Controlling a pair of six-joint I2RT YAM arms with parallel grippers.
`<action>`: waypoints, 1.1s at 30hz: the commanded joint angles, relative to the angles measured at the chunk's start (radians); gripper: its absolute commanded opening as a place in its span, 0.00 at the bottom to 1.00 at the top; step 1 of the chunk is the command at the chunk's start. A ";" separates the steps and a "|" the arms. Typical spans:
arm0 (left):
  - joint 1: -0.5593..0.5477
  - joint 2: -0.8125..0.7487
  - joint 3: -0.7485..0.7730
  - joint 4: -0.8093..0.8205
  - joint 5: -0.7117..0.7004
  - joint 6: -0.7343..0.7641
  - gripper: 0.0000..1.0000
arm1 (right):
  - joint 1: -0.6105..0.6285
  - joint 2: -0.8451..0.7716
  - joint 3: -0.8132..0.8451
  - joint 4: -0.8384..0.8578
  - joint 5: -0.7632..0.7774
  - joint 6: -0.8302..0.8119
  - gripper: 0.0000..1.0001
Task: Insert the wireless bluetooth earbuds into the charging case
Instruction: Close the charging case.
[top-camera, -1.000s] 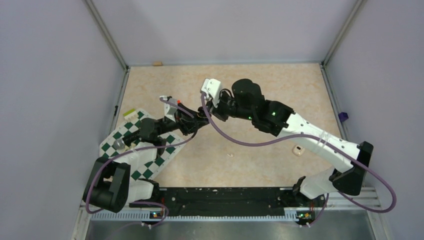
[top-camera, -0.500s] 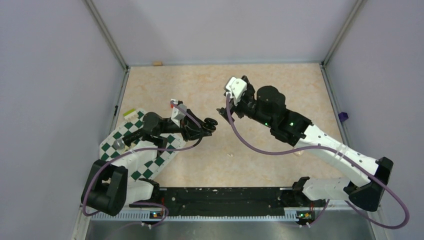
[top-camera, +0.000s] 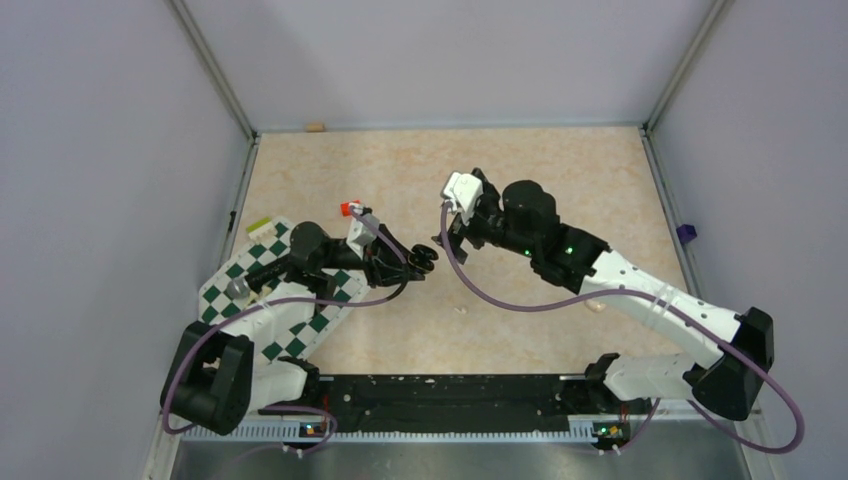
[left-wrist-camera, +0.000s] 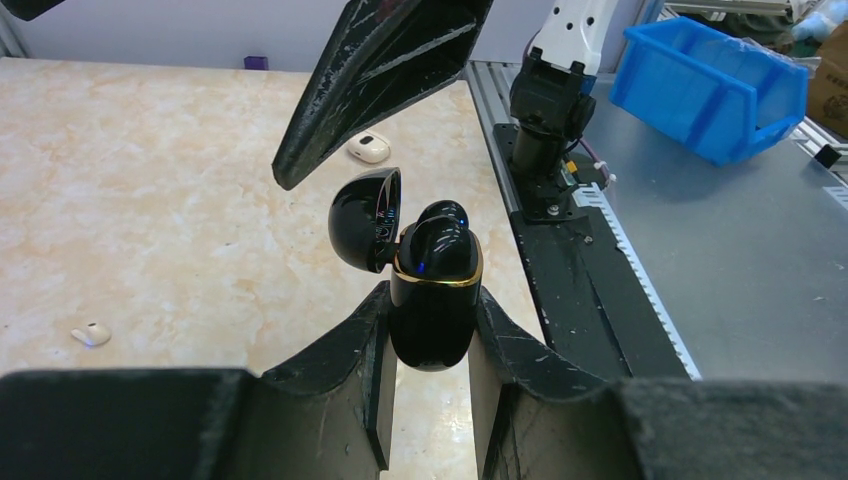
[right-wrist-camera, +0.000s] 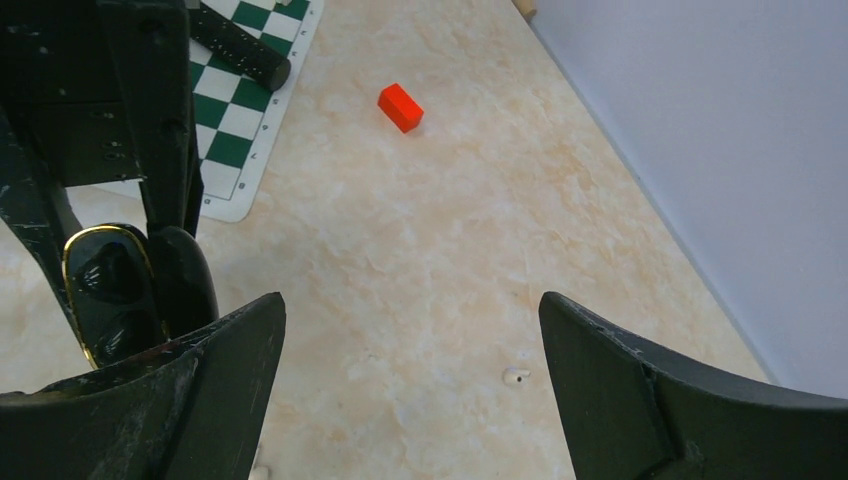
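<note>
My left gripper (left-wrist-camera: 430, 302) is shut on a glossy black charging case (left-wrist-camera: 432, 320) with a gold rim, held upright above the table. Its lid (left-wrist-camera: 365, 218) stands open to the left. Two black earbuds (left-wrist-camera: 436, 245) sit in the case's top. From above, the left gripper (top-camera: 425, 262) is at the table's middle, and my right gripper (top-camera: 447, 240) hangs just to its right. My right gripper (right-wrist-camera: 410, 300) is open with nothing between its fingers. The case (right-wrist-camera: 105, 285) shows at the left of that view, beside the left finger.
A small cream-white case (top-camera: 598, 300) lies on the table near the right arm. A tiny white earbud (top-camera: 461, 310) lies in front of the grippers. A red block (top-camera: 350, 208) sits beside the chequered mat (top-camera: 280, 305). A blue bin (left-wrist-camera: 715, 85) stands off the table.
My right gripper has opened and pulled away from the case to the right, then eased back towards it. My left gripper keeps hold of the case and has shifted slightly back towards my base.
</note>
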 joint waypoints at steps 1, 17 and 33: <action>-0.010 -0.010 0.038 -0.024 0.022 0.048 0.04 | -0.003 -0.007 -0.009 0.031 -0.100 -0.009 0.96; -0.014 -0.004 0.048 -0.079 0.007 0.085 0.04 | -0.003 -0.039 -0.006 -0.025 -0.264 -0.022 0.96; -0.025 0.136 0.154 -0.390 -0.490 0.162 0.04 | -0.165 -0.171 0.045 0.045 0.270 0.041 0.99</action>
